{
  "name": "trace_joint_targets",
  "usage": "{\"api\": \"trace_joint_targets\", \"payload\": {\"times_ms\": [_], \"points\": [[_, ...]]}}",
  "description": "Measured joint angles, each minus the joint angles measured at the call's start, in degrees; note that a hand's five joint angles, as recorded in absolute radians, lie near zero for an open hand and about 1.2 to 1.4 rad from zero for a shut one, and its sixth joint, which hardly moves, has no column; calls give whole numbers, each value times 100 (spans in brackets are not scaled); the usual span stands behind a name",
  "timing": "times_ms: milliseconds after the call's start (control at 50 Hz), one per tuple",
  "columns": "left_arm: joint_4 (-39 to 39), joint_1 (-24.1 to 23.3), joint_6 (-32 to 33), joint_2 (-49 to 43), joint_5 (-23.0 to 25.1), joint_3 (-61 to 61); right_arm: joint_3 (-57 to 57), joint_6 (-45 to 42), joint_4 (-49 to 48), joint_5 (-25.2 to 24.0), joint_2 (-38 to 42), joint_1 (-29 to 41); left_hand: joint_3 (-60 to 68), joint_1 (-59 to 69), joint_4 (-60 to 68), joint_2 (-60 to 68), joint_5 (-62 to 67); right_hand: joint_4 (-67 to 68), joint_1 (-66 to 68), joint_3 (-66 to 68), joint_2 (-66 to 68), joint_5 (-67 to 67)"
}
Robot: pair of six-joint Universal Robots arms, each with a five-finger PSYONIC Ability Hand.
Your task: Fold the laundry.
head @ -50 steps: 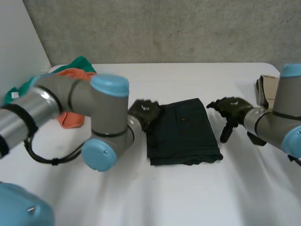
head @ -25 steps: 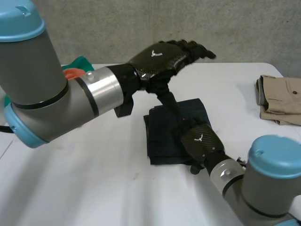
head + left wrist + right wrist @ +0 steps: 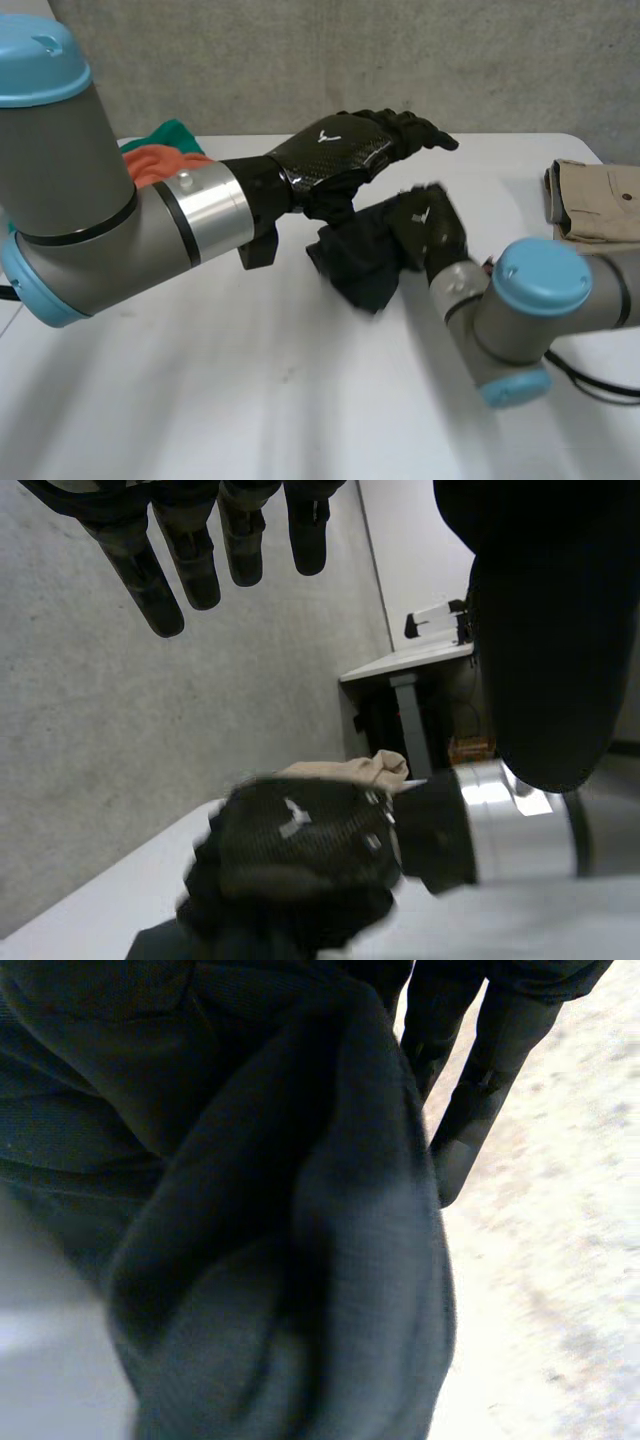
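The task's thing is a dark garment [image 3: 362, 262], near the centre of the frame, a little to the right. It is not flat; it is gathered into a loose bundle with soft folds. The upper part is lifted, and I cannot tell if the lowest fold touches the white table [image 3: 250, 400]. From close, in the right wrist view, the fabric is dark green-grey, matte, with a fine weave, and one thick rounded fold lies along the palm.

The right hand [image 3: 428, 225] comes from the lower right and holds the bundle at its right side. In the left wrist view it looks like a closed fist on the cloth. In its own wrist view two fingers [image 3: 480, 1070] lie straight beside the fold, so the grip seems to be between thumb and fingers.

The left hand [image 3: 340, 150] is above the bundle, just left of the centre, and holds nothing. Its fingers [image 3: 160, 580] are straight and a little spread, pointing to the right of the frame. Its shell has a shiny woven pattern.

At the right edge of the frame a beige garment [image 3: 600, 205] lies folded on the table, well apart from the dark one. At the upper left an orange cloth [image 3: 160, 165] and a green cloth [image 3: 170, 133] lie crumpled together. Behind the table is a rough grey concrete wall [image 3: 300, 60].
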Motion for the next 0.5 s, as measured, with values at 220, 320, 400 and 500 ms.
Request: {"api": "trace_joint_targets", "payload": {"times_ms": [220, 320, 400, 500], "points": [[276, 3, -27, 338, -311, 154, -1712, 412, 337, -187, -525, -1313, 0, 0, 0, 0, 0, 39, 125, 0, 0, 85], [419, -7, -42, 442, -392, 142, -2359, 839, 630, -521, -564, -2382, 0, 0, 0, 0, 0, 51, 125, 0, 0, 87], [452, -17, -53, 443, -407, 96, -2571, 1093, 749, -1034, -339, -3103, 0, 0, 0, 0, 0, 55, 125, 15, 0, 105], [467, -26, -63, 397, -400, -28, -2810, 1230, 802, -2122, 547, -4036, 0, 0, 0, 0, 0, 84, 125, 67, 0, 112]]}}
